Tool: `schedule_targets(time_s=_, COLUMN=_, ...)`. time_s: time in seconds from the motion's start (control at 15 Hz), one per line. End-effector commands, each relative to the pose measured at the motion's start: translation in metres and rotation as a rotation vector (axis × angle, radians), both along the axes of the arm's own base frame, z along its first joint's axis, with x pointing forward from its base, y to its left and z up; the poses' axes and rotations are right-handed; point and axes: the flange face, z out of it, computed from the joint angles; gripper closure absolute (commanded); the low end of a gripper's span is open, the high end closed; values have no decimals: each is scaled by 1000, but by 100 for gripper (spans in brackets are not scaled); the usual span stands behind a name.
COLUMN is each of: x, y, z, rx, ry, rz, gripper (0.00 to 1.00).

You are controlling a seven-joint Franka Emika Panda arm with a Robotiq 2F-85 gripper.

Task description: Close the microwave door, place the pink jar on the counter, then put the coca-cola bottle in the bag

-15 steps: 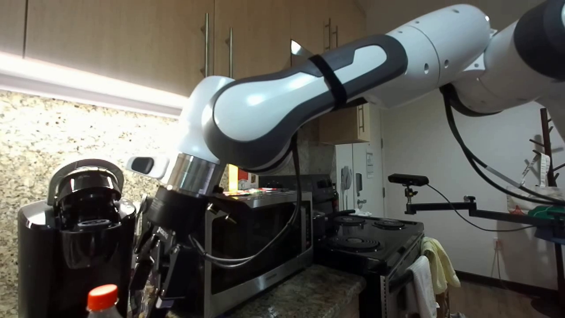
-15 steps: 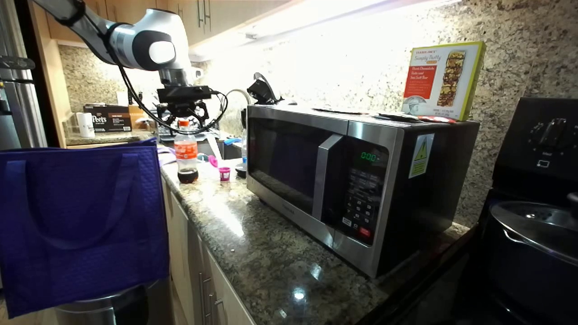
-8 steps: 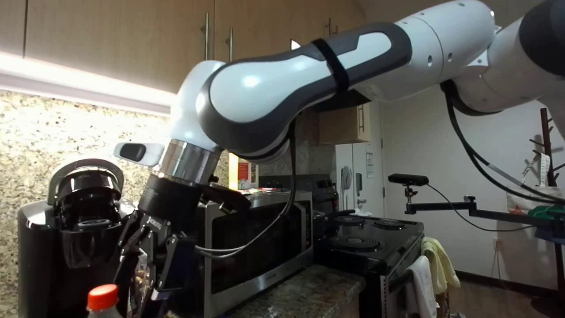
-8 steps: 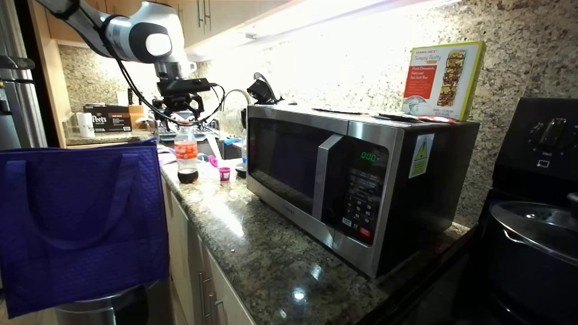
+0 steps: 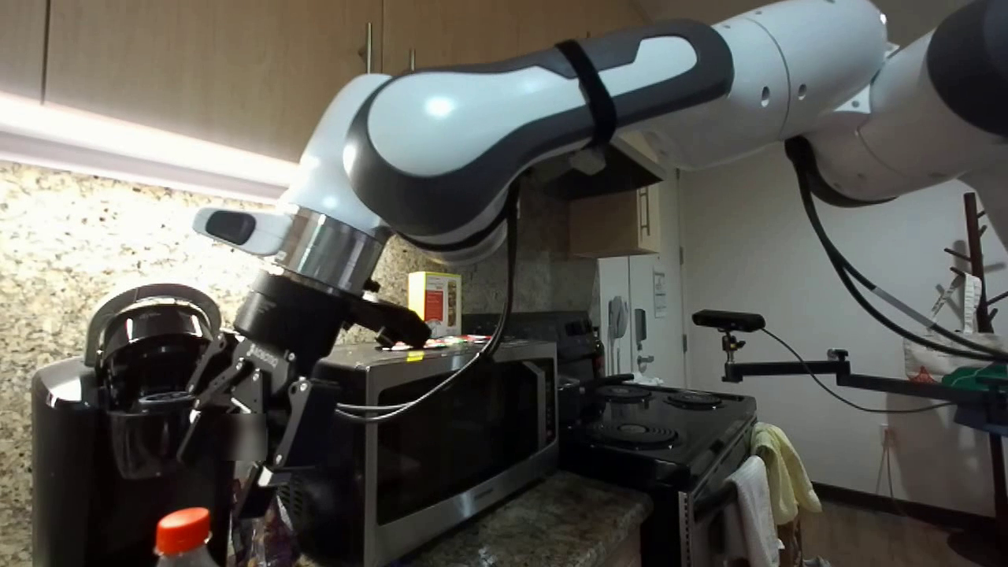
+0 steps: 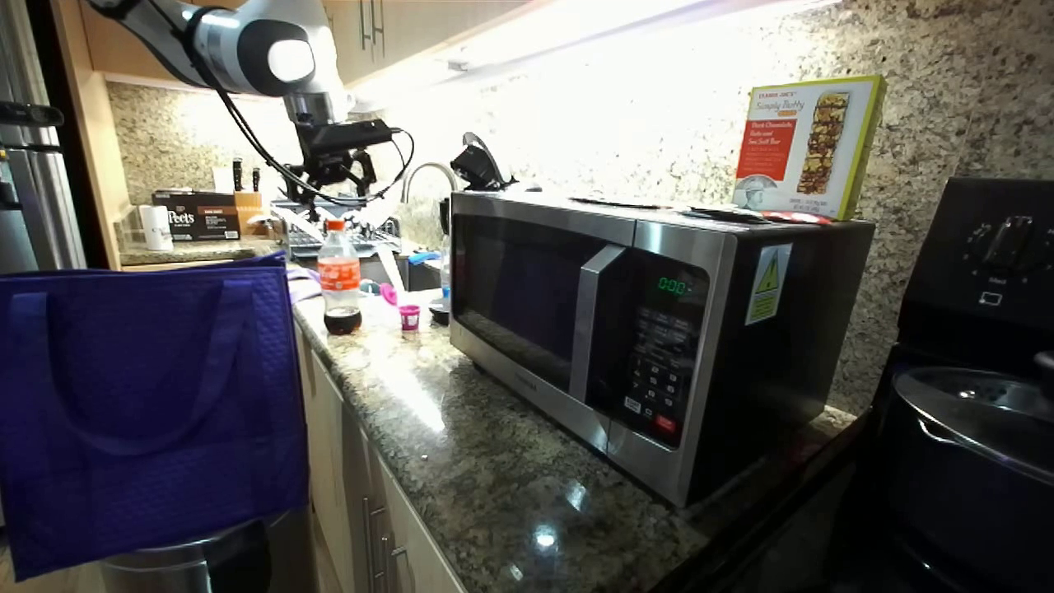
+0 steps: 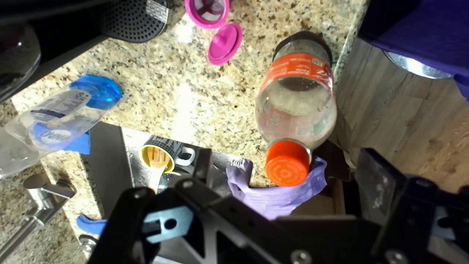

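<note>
Since nothing is held, one pincer (image 7: 288, 172), spread apart. Below it: coca-cola bottle (image 7: 296, 108), upright on the desk (image 6: 469, 453), for bagging, I'd guess; farther off: pink jar (image 6: 409, 319), presumably placed.

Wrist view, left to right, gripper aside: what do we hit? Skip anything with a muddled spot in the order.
Clear-and-blue bottle → mug → pink lid → coca-cola bottle → purple bag. Left out: the pink jar, whose span overlaps the pink lid's sideways.

Peet's carton (image 6: 199, 217), Simply Nutty box (image 6: 803, 150), 0:00 on microwave display (image 6: 675, 287)
</note>
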Motion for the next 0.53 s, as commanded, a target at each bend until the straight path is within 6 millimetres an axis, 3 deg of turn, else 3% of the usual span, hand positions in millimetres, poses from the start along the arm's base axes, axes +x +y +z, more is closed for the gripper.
schedule_targets(time_s=0.0, x=17, y=-2, z=5, rx=-7, ry=-17, rz=119, gripper=0)
schedule_targets(time_s=0.47, x=60, y=-6, z=-14, rx=66, ry=36, rz=279, gripper=0)
